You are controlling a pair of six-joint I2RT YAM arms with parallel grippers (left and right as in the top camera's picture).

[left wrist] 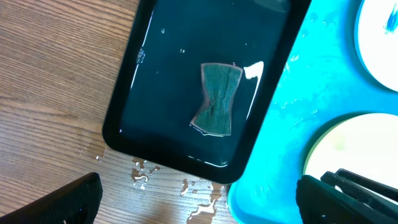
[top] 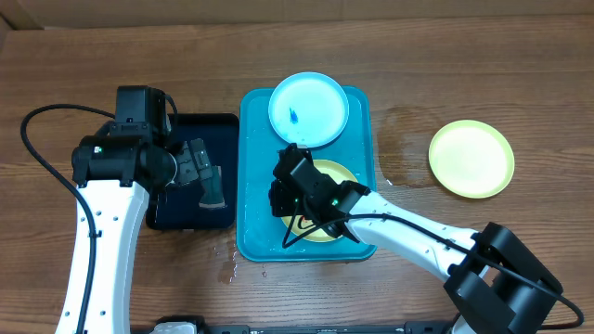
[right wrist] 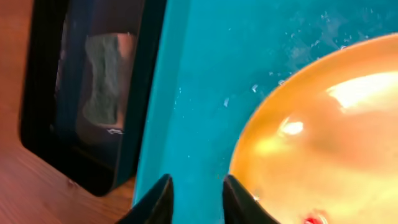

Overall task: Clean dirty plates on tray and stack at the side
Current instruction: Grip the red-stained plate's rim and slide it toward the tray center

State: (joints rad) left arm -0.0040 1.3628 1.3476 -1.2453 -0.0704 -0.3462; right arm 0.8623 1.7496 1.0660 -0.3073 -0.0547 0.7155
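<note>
The lime-green plate (top: 336, 173) looks light, stiff, wet-slick: best pinched at its rim; right tool (right wrist: 196, 202) stands slightly apart, left tool (left wrist: 208, 202) wide

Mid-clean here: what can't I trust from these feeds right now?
- Overhead: the right claw and its arm cover most of the green plate in the tray; its dirt is partly hidden.
- Right wrist: that plate is blurred and cut by the frame edges; the red speck is unidentifiable.
- Left wrist: the blue plate is cut by the frame edge; its smear shows only partly.
</note>
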